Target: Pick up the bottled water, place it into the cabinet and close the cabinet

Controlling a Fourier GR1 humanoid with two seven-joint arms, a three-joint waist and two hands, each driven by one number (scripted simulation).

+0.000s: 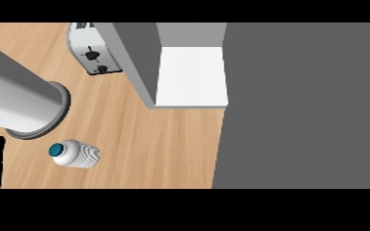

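On the right side of the head view, a broad grey panel (296, 107) fills the frame from top to bottom; it appears to be the open cabinet door, though that is a judgement. Beside it, the cabinet (137, 54) stands open, its white shelf (192, 76) bare and lit. The wooden worktop (145, 137) spreads across the left and centre. A large grey cylinder stands at the left edge on a round base; the left robot hand is hidden, apart from a thin dark sliver at the left edge that is too small to read, so whether the fingers are apart or together cannot be told. The right robot hand shows nowhere in the view. Behind the cylinder, a silver toaster (90, 49) sits against the cabinet's left wall. Smallest of all, the bottled water (74, 154), white and ribbed with a teal cap, stands free on the worktop near the lower left, just beside the cylinder's base and well apart from the cabinet.

Judging from this layout, nothing of the task is done yet: the bottle is not yet grasped, the shelf holds nothing, and the door is not yet closed. Picking, placing and closing all remain.
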